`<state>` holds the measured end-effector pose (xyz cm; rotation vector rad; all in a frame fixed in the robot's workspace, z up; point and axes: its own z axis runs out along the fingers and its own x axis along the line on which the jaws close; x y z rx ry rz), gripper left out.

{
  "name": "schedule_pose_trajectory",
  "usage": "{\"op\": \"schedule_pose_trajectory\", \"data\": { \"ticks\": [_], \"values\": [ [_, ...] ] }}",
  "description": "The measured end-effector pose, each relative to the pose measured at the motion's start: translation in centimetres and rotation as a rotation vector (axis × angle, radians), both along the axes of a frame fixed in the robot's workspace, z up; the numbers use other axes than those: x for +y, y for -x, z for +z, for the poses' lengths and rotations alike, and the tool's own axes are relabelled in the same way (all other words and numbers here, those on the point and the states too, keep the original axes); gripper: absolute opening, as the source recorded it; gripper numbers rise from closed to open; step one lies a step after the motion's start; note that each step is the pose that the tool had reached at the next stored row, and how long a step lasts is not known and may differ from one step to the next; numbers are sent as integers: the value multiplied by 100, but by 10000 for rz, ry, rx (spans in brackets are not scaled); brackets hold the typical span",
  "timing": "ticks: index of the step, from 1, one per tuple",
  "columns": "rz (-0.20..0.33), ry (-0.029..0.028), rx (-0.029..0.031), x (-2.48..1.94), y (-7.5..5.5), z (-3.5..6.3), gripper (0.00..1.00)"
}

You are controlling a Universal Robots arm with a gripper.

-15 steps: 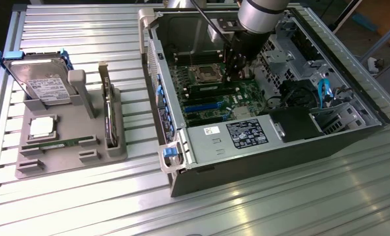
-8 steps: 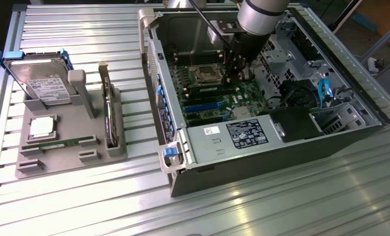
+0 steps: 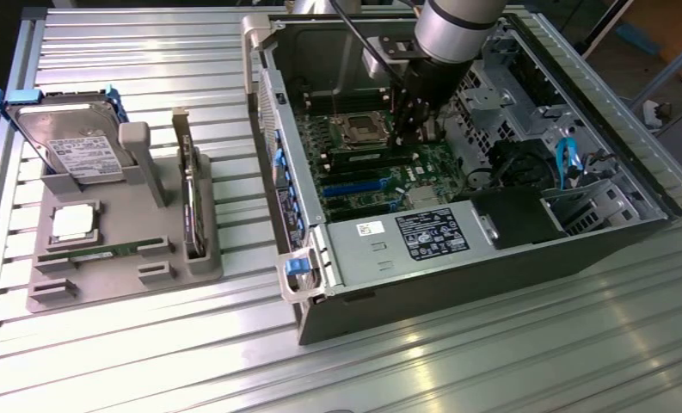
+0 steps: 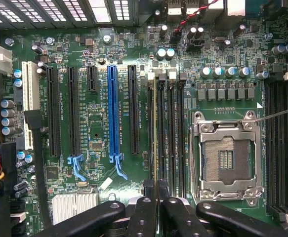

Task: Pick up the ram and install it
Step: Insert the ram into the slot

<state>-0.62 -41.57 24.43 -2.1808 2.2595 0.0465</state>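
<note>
A: What is lying at the exterior view's left?

B: A grey holder (image 3: 117, 280) is carrying 1 twin stick (image 3: 100, 250) upright on its long edge, well apart from the open case (image 3: 274, 129).

A: And the gripper (image 3: 406, 129)?

B: It is reaching down between the case walls, over the motherboard (image 4: 97, 113). Its 2 fingers (image 4: 143, 217) are clenching the ram (image 4: 155, 128), which is showing edge-on. A black expansion slot (image 4: 133, 108) is crowding 1 edge and the memory slots (image 4: 170, 133) the other. Whether it is touching a slot, I cannot tell.

Strong glare from above is seen on the table (image 3: 433, 361), the case (image 3: 317, 60) inside is shadowed, while the board (image 4: 60, 49) is evenly lit.
</note>
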Motion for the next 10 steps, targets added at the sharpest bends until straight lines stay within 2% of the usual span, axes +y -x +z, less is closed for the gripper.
{"op": "schedule_pose_trajectory", "data": {
  "ticks": [10],
  "values": [
    [56,1,0,2,0,-3,12]
  ]
}}
